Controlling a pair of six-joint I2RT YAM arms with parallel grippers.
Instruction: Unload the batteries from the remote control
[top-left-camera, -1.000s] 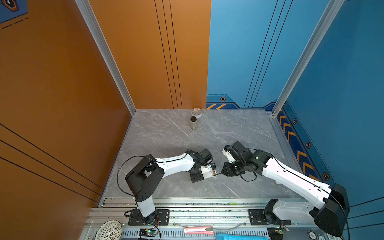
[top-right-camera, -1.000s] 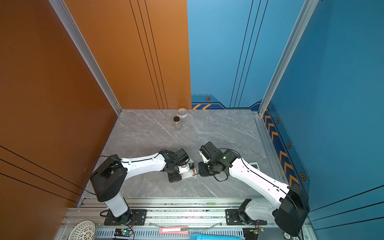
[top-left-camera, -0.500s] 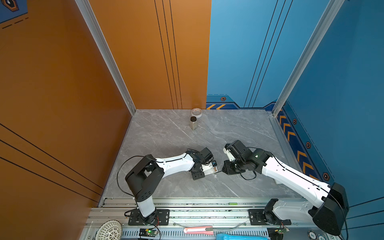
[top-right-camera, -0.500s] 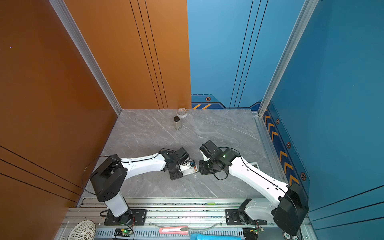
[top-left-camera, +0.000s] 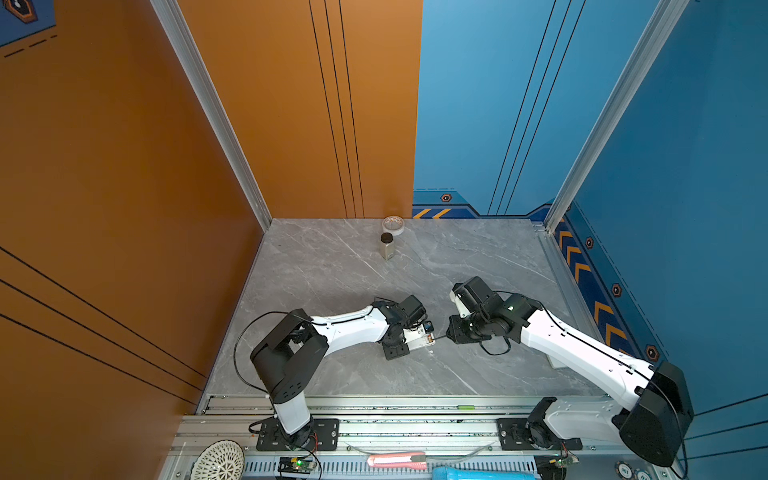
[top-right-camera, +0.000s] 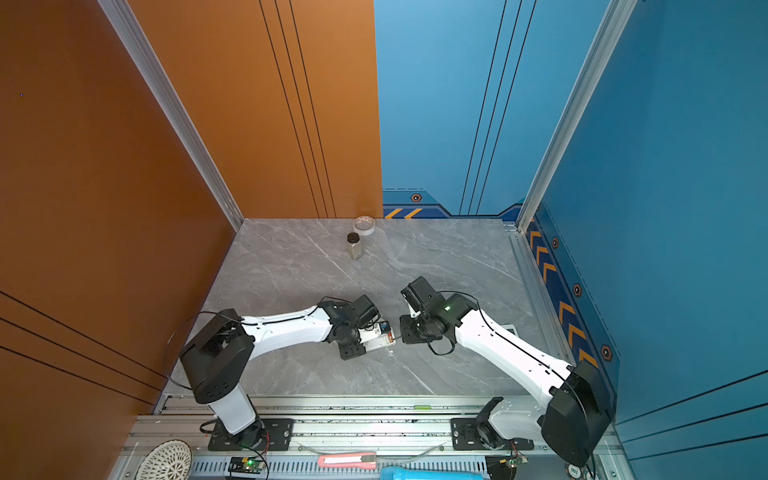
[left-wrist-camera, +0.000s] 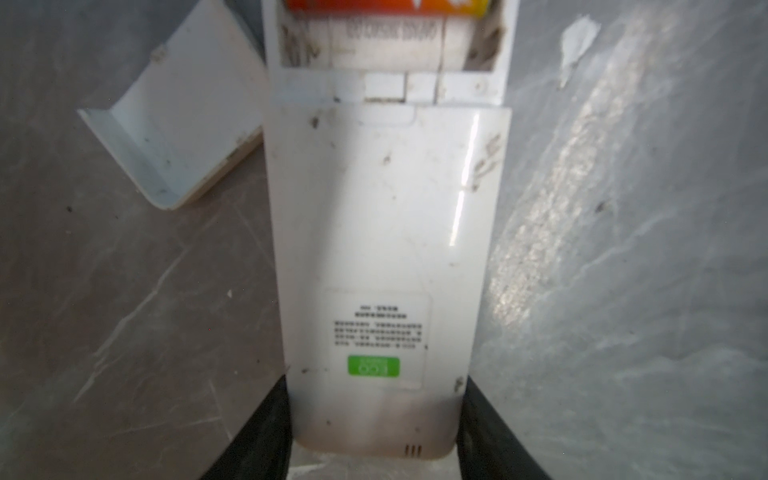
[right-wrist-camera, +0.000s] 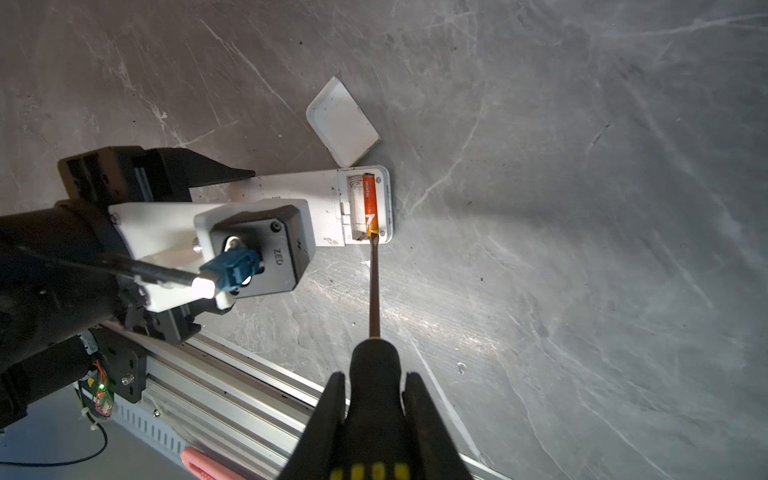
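**From above:** In both top views the left gripper (top-left-camera: 405, 338) lies low on the gray tabletop (top-left-camera: 332, 270). Its jaws are partway apart and clamped across the white remote control (top-left-camera: 422, 336). The right gripper (top-left-camera: 457, 332) faces it from just beside the remote's free end. What the right gripper holds, and the battery itself, are too small to read from this height.

**Left wrist view:** Two black fingers (left-wrist-camera: 266, 428) press the long edges of the remote control near its labelled end, and the remote lies back-up. At the far end the compartment stands open. An orange-red battery (left-wrist-camera: 386, 5) sits in the outer slot, cut by the frame edge, and the nearer slot shows bare white plastic. The detached cover (left-wrist-camera: 178, 124) rests inside-up on the tabletop, just beside the remote.

**Right wrist view:** Only here does the tool show clearly. The right gripper, jaws drawn narrow, grips the black handle of a screwdriver (right-wrist-camera: 374, 286). The shaft runs straight ahead, and its tip meets the yellow end of the battery at the compartment's corner. The battery therefore lies directly ahead of the right gripper at the far end of the shaft. It is at the opposite end of the remote from the left gripper's hold. The cover lies just beyond.
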